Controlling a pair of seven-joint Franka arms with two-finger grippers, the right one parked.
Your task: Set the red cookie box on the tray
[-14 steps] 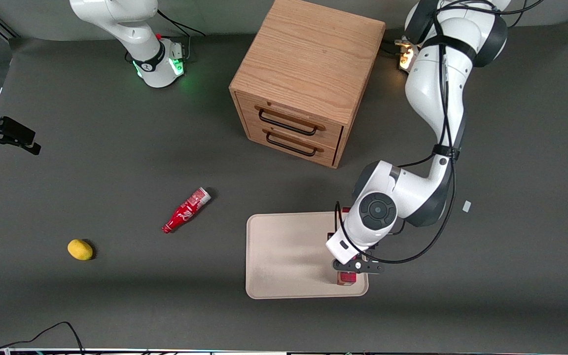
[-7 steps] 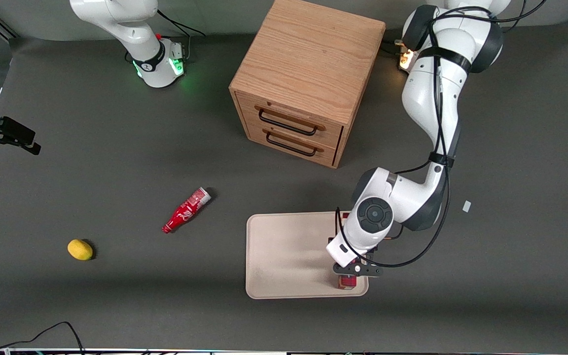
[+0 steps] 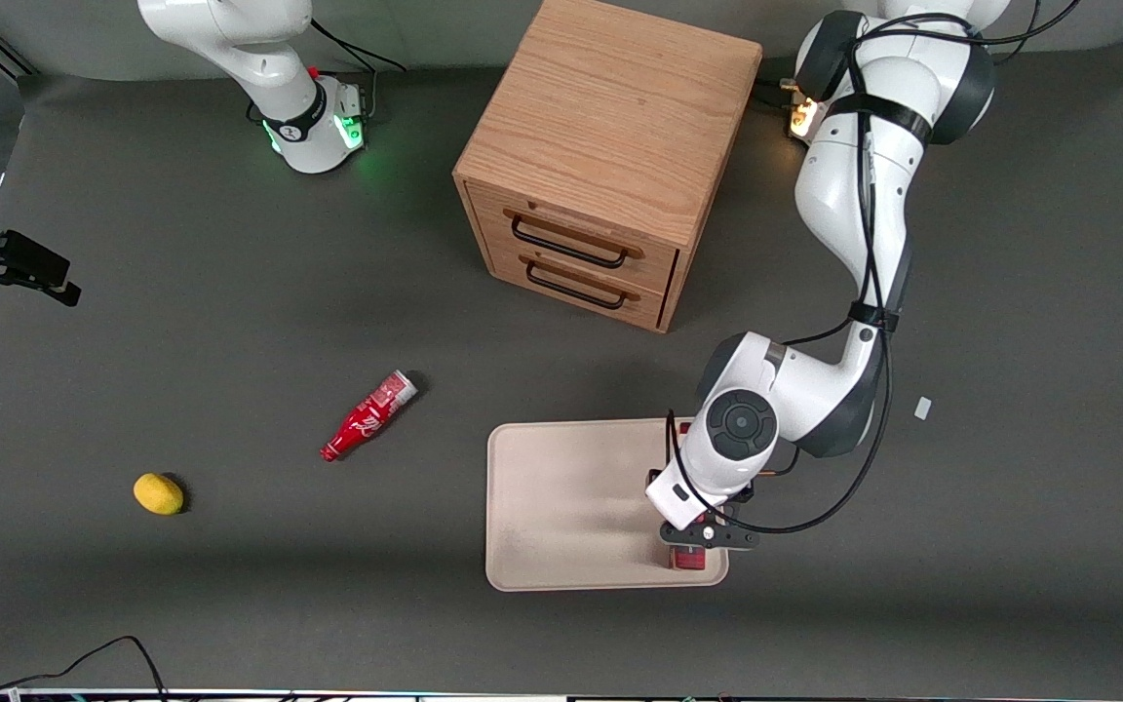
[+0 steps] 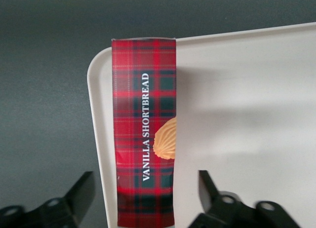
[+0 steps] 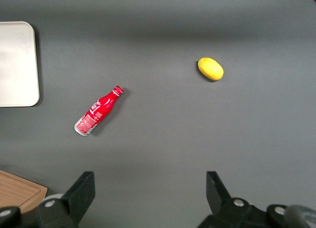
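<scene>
one red cookie box [image 4: 144, 134] lies flat on the one tray [image 3: 561, 507], along the tray's edge toward the working arm's end of the desk, with one end at the tray's corner nearest the front camera. in the wrist view its long side runs right along the rim and its plaid face reads "vanilla shortbread" beside a cookie picture. the left arm's gripper [image 4: 143, 198] hangs directly above the box, its two fingers spread wide, one finger [image 4: 81, 191] over the dark desk outside the rim and the other over the tray's bare floor, neither touching the cardboard.

the rest of the tray is bare cream surface, stretching toward the parked arm's end. on the desk [image 3: 230, 322] there is one red bottle [image 3: 367, 416] lying on its side, apart from the tray, and one yellow lemon [image 3: 158, 493] nearer the parked arm's end. one wooden cabinet [image 3: 600, 156] with two drawers stands farther from the front camera than the tray, with open desk between them. a small white scrap [image 3: 922, 409] lies near the working arm's end.
</scene>
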